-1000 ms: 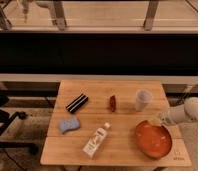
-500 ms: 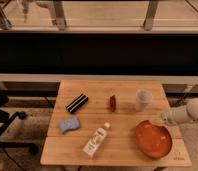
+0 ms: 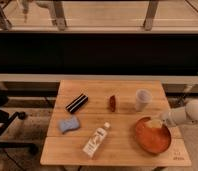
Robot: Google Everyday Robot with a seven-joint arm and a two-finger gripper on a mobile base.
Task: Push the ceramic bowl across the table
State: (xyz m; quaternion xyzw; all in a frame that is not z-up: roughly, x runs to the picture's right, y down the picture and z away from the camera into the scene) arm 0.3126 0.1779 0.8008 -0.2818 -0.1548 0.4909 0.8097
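At ceramic bowl point(image 3: 153, 139) far rim: gripper point(image 3: 154, 123); cup point(image 3: 142, 99) just beyond, bottle point(image 3: 96, 141) left.

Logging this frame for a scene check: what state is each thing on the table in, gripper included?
Ceramic bowl: upright, open side up.
Gripper: at the bowl's far rim, contact unclear.
Cup: upright.
Bottle: lying on its side.
Sponge: lying flat.
Black bar: lying flat.
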